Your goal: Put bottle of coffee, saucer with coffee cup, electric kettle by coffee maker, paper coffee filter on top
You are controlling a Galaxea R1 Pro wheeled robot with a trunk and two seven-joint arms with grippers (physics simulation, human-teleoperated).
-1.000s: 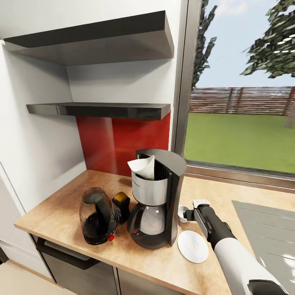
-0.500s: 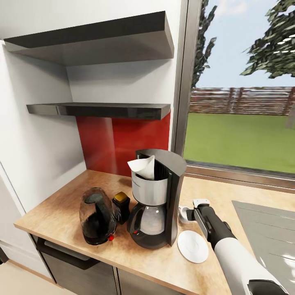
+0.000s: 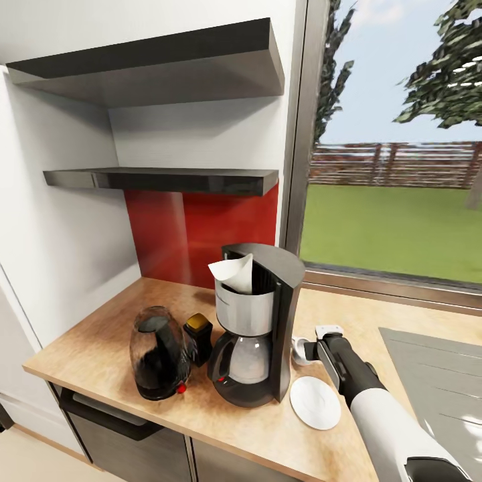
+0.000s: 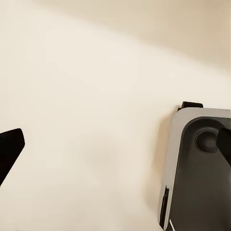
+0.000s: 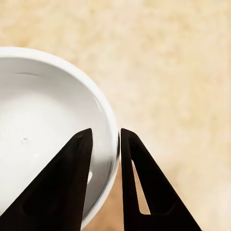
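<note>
The coffee maker (image 3: 258, 325) stands on the wooden desk (image 3: 80, 348) in front of the red wall panel (image 3: 201, 234), with a white paper filter (image 3: 234, 273) sticking up out of its top. Just to its left sits the small dark coffee bottle (image 3: 199, 338) with a yellowish cap, and beside that the dark glass kettle (image 3: 159, 353). To the right of the coffee maker a white saucer (image 3: 314, 402) lies flat on the desk. Behind the saucer, the right pincer (image 3: 302, 351) has closed on the rim of the white cup (image 5: 43, 139), one finger inside the bowl and one outside, holding it close by the coffee maker's side and apart from the saucer. The left pincer's fingers (image 4: 9, 149) are spread wide, gripping nothing, over a pale floor (image 4: 86, 96)
</note>
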